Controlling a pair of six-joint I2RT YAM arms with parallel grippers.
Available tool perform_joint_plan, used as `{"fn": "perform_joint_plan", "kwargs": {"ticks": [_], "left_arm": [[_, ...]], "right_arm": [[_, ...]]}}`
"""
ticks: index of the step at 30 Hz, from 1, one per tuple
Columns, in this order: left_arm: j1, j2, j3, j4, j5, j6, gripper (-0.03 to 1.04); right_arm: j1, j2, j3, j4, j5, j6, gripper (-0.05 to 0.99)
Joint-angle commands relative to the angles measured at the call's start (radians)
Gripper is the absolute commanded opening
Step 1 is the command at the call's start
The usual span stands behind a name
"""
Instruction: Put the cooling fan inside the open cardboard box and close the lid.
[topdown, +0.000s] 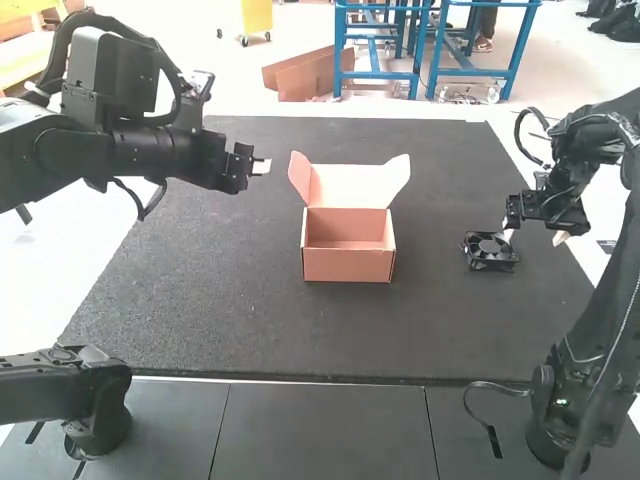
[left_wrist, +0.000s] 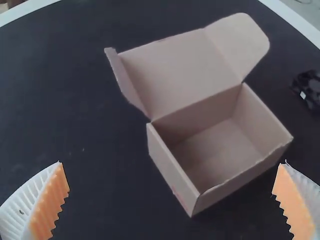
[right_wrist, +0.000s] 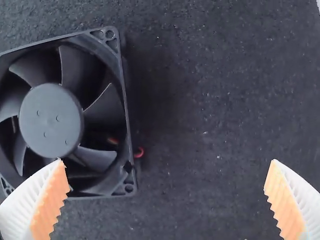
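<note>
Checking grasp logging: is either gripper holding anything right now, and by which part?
Nothing held. The right gripper hangs open over the black square plastic cooling fan; the left gripper is open, apart from the brown cardboard box.

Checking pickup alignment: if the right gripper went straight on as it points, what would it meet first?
Most likely the black textured mat beside the black square plastic cooling fan; the open right gripper is centred off the fan, though one finger overlaps its corner and might touch first.
</note>
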Motion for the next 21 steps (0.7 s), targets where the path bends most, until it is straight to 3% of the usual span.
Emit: {"fn": "perform_joint_plan", "kwargs": {"ticks": [1, 21], "left_arm": [[-0.006, -0.004, 0.039, -0.001, -0.010, -0.003, 0.97], [-0.004, -0.001, 0.060, -0.024, -0.010, -0.006, 0.97]], "right_arm": [[-0.013, 0.015, 0.029, 0.004, 0.001, 0.009, 0.90], [-0.028, 0.093, 0.051, 0.053, 0.031, 0.018, 0.90]]}}
